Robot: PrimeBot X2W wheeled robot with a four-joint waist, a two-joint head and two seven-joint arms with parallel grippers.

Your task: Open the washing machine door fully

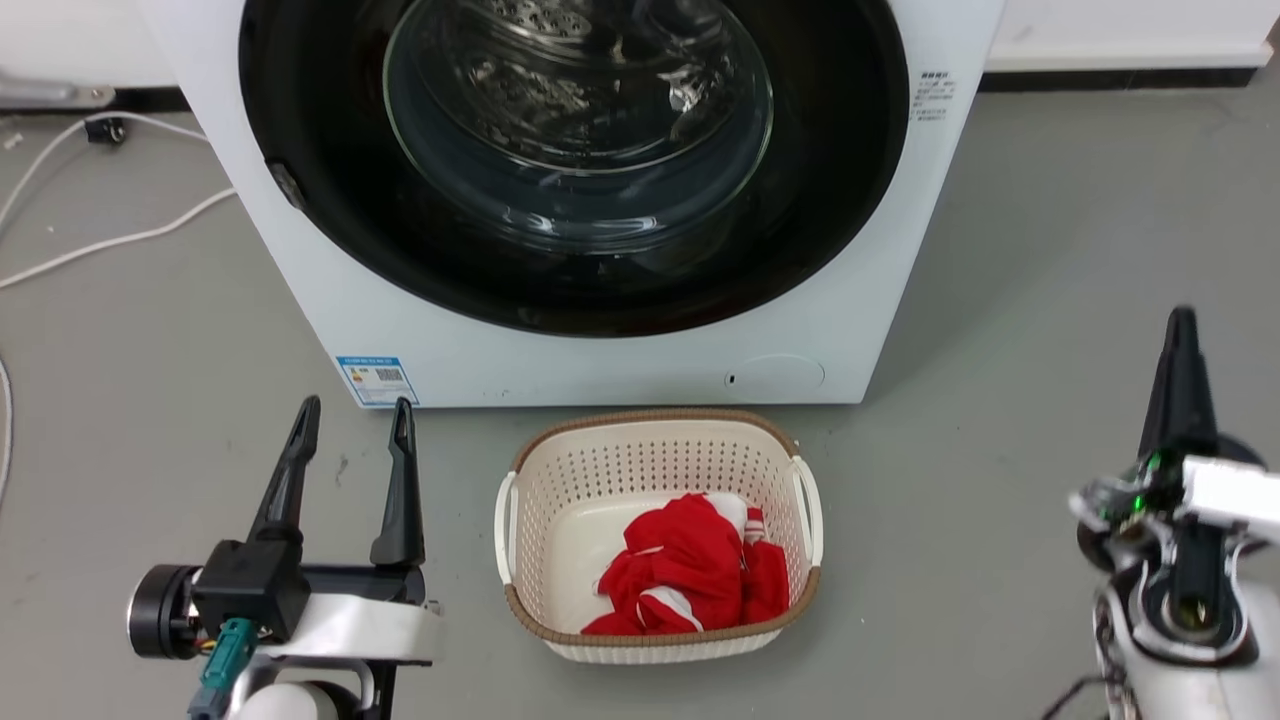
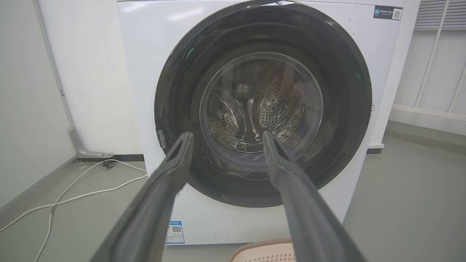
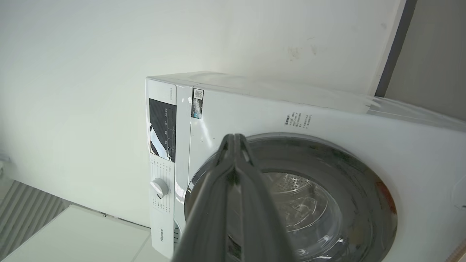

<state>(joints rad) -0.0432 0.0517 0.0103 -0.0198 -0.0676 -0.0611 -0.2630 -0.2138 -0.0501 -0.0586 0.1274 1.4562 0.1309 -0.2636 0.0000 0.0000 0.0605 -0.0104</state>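
Against the white washing machine front, the washing machine door lies shut and flush. We judge the small grey tab on its left rim the place to pull, swinging along the hinge arc rather than straight out. Left gripper stands well short, fingers spread wide, empty; right gripper is pinched together, empty. Smooth grey floor; laundry basket with red cloth just before the machine; white cables at left.

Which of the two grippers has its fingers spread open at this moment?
The left gripper: its two dark fingers stand clearly apart, while the right gripper has its fingers pressed together into a single point.
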